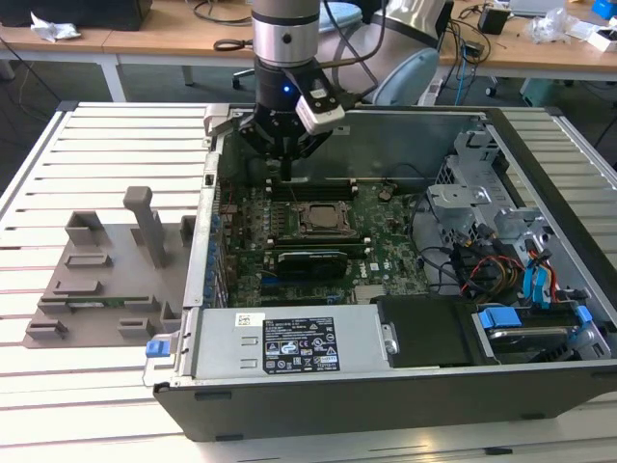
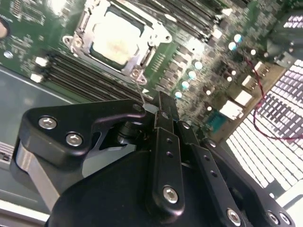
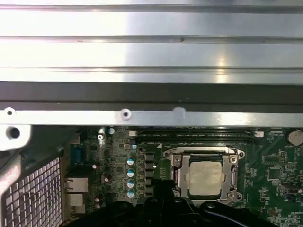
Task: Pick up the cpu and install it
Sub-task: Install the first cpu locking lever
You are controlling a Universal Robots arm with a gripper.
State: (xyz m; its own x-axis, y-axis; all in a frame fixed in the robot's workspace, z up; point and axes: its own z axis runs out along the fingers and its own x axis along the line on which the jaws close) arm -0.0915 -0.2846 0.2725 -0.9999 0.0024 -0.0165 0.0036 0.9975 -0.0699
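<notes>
The cpu (image 1: 322, 218) (image 2: 116, 38) (image 3: 204, 176), a small square chip with a pale metal lid, lies flat inside the dark socket frame (image 3: 178, 175) on the green motherboard (image 1: 386, 241) of the open computer case. My gripper (image 1: 288, 166) (image 2: 159, 103) hangs just above the board, beside the socket on the side toward the case's back wall. Its black fingers are pressed together with nothing between them. A thin wire lever (image 2: 141, 91) of the socket stands close to the fingertips in the second wrist view.
A large grey plastic fixture (image 1: 106, 265) with slots and posts lies on the slatted table at the exterior view's left. Inside the case are a power supply (image 1: 289, 342), drive cages (image 1: 501, 222) with cables, and a metal side wall (image 3: 151, 94) close to the gripper.
</notes>
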